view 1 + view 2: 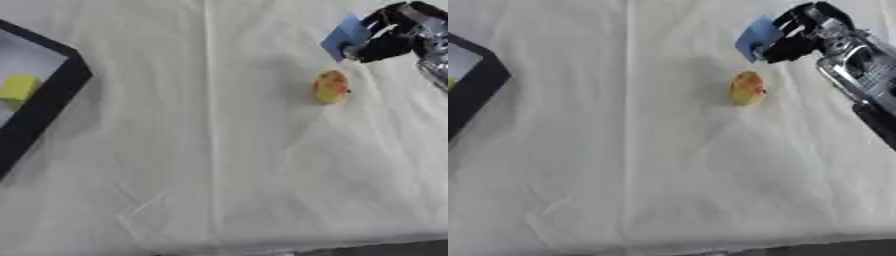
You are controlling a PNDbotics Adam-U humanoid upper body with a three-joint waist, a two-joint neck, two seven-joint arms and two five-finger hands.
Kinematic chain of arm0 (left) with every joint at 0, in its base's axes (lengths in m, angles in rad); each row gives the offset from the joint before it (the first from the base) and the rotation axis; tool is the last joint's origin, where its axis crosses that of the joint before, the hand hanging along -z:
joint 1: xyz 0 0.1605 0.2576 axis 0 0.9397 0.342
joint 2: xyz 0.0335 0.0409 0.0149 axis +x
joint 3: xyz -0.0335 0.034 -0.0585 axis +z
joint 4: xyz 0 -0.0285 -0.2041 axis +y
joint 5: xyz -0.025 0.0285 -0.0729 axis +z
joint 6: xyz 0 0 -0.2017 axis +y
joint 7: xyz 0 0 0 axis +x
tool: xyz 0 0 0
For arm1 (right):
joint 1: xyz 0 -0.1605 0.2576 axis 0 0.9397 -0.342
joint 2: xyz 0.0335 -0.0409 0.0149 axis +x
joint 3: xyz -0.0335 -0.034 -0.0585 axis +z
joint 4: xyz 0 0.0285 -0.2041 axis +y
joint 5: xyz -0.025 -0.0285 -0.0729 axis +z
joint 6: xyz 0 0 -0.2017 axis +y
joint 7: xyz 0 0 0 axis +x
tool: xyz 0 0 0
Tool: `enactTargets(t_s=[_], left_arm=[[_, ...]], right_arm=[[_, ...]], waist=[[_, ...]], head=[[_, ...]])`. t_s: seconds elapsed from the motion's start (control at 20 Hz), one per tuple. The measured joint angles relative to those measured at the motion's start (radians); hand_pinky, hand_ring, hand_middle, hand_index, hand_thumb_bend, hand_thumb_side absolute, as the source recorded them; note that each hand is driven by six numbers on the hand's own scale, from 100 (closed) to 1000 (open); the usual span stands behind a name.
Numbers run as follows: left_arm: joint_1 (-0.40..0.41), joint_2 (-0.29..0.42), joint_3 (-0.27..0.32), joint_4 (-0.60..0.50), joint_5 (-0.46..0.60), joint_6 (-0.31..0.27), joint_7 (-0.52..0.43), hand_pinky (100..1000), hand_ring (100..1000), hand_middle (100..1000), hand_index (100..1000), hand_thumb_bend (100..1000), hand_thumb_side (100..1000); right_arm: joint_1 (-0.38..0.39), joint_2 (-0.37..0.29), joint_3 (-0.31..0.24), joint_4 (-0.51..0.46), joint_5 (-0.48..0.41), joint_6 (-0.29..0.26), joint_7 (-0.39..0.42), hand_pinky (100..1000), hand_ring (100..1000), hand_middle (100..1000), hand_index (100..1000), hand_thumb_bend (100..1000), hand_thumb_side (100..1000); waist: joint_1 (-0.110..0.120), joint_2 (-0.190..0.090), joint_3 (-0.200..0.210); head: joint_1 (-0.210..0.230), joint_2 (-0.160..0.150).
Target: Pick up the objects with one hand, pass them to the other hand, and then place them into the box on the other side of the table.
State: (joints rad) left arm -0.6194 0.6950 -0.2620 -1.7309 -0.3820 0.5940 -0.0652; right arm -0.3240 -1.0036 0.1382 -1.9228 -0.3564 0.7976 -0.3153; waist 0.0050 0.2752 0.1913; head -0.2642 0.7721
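Nearest the robot, the table's front edge (367,247) is seen as a dark strip along the bottom right. The table is covered by a white cloth (219,165), creased, with one long fold running up the middle.

At the left edge, a black-rimmed box (48,102) is set at an angle and is cut off by the view's border. A yellow block (19,87) is lodged inside it, against a pale floor.

Farther back, right of the centre fold, a small yellow-orange rounded object (747,88) with reddish flecks is laid on the cloth, well apart from the box. Its kind cannot be told.

Farthest, at the upper right, the right hand (798,35) is held above the cloth, black with a silver wrist. A blue block (756,37) is pinched between its curled fingers and thumb, clear of the cloth, just beyond the rounded object and not touching it.

The left hand is not shown.
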Motion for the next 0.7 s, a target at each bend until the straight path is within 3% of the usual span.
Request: enactTargets(t_s=[0.4,0.7], left_arm=[[0.013,0.009,0.007,-0.013,0.005,0.001,0.001,801,713,618,735,229,479],[0.017,0.017,0.027,-0.038,0.023,0.004,0.016,799,708,613,733,221,471]], right_arm=[[0.005,-0.001,-0.014,-0.057,0.014,-0.041,-0.041,512,541,474,574,309,100],[0.003,0.056,-0.015,-0.059,0.062,-0.104,-0.092,470,519,462,562,310,100]], waist=[[0.001,0.000,-0.007],[0.011,-0.003,-0.013]], head=[[0.007,0.000],[0.008,0.000]])
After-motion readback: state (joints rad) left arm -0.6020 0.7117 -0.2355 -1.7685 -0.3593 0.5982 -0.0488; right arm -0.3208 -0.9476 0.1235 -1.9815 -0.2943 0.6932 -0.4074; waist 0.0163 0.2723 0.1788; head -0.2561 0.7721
